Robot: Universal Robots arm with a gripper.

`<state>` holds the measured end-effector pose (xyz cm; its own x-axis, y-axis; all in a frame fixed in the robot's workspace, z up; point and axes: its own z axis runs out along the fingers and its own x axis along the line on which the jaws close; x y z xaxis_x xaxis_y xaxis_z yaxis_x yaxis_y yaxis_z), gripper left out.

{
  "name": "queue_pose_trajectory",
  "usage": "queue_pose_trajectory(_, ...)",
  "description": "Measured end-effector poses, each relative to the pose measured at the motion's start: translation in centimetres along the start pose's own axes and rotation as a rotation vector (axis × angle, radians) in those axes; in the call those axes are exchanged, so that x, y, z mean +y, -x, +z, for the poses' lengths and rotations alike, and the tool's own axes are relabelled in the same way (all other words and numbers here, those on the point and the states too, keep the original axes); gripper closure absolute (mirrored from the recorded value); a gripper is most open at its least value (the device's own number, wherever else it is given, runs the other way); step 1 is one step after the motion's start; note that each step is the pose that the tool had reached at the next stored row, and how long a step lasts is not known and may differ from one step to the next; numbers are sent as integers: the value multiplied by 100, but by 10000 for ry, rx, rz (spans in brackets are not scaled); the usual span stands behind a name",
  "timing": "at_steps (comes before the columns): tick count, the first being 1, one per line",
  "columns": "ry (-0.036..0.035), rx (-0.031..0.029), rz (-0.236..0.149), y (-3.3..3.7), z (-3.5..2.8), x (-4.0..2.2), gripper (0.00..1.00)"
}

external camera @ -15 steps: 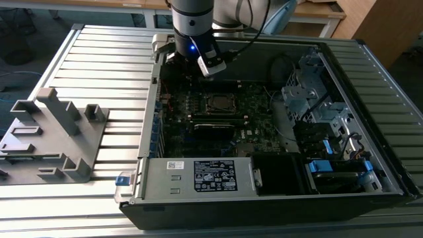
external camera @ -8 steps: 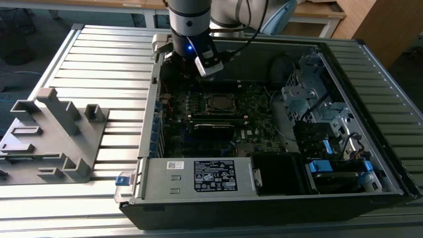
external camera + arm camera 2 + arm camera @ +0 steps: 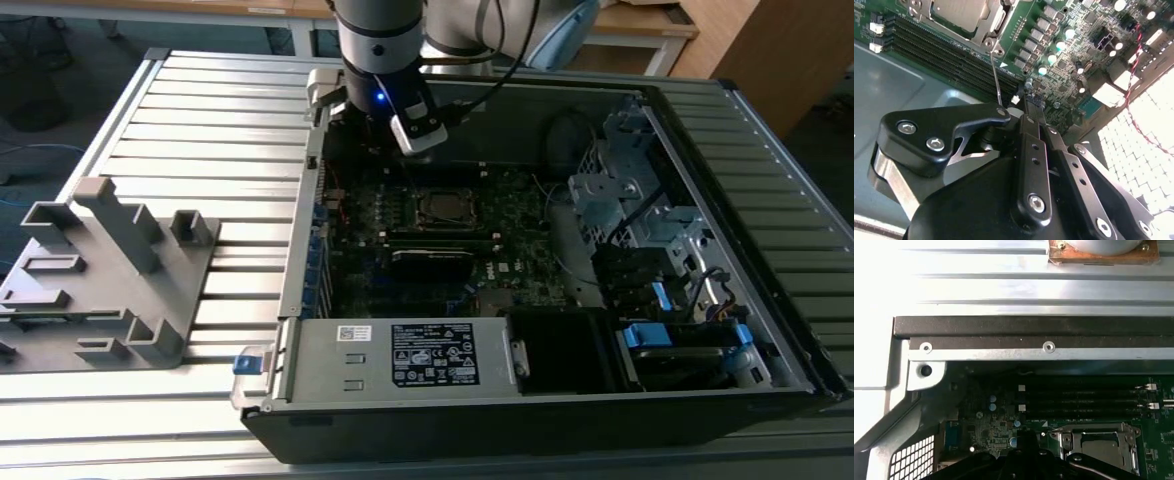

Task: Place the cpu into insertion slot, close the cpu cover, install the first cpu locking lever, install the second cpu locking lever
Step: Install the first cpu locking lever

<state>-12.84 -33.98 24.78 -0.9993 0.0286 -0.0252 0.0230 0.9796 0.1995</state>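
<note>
Cpu [image 3: 959, 12] seated in insertion slot [image 3: 422, 208] near motherboard [image 3: 1079, 50] centre, cpu cover [image 3: 1089, 429] lowered over it. Locking lever [image 3: 996, 75] judged unlatched, raised. Gripper [image 3: 1026, 100] fingers pressed together, nothing clamped, just beside lever. Risk: lever bent or slipped if pushed off-line; memory slots [image 3: 944, 60] scraped.

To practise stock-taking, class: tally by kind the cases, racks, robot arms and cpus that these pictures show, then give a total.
Case: 1
Grey rack: 1
Arm: 1
Cpu: 1
Total: 4
</note>
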Motion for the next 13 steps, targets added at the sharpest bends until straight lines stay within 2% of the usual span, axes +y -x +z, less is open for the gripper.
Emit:
queue_pose_trajectory(1,70,1,0,0,0,0,89)
queue_pose_trajectory(2,104,3,3,0,0,0,89)
queue_pose_trajectory(9,153,4,4,18,0,0,89)
queue_pose_trajectory(13,214,9,7,56,2,1,89)
